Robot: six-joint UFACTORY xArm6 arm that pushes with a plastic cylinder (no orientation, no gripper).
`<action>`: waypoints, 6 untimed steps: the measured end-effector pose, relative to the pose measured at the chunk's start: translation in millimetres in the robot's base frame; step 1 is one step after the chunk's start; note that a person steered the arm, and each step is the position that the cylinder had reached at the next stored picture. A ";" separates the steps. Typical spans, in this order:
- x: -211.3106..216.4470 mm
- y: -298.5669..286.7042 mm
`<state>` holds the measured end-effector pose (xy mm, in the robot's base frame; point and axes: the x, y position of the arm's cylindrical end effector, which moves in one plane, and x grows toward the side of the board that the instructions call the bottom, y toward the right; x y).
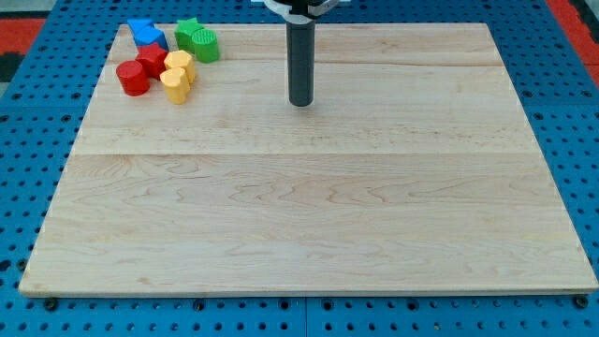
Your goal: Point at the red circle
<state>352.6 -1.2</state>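
Note:
The red circle [132, 78] lies near the board's top left corner, at the left end of a cluster of blocks. A second red block [153, 60] touches it at its upper right. My tip [300, 102] rests on the wooden board [309, 206] at the view's top centre, well to the right of the cluster and apart from every block. The dark rod rises straight from it to the view's top edge.
The same cluster holds a blue block [146, 35] at the top, a green star-like block [197, 40] to its right, and two yellow blocks [177, 75] beside the red ones. Blue perforated table surrounds the board.

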 end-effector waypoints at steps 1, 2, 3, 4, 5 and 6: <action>0.0 0.0; 27.9 -10.2; 87.8 -83.3; 86.4 -230.3; 41.1 -302.6; 27.2 -303.7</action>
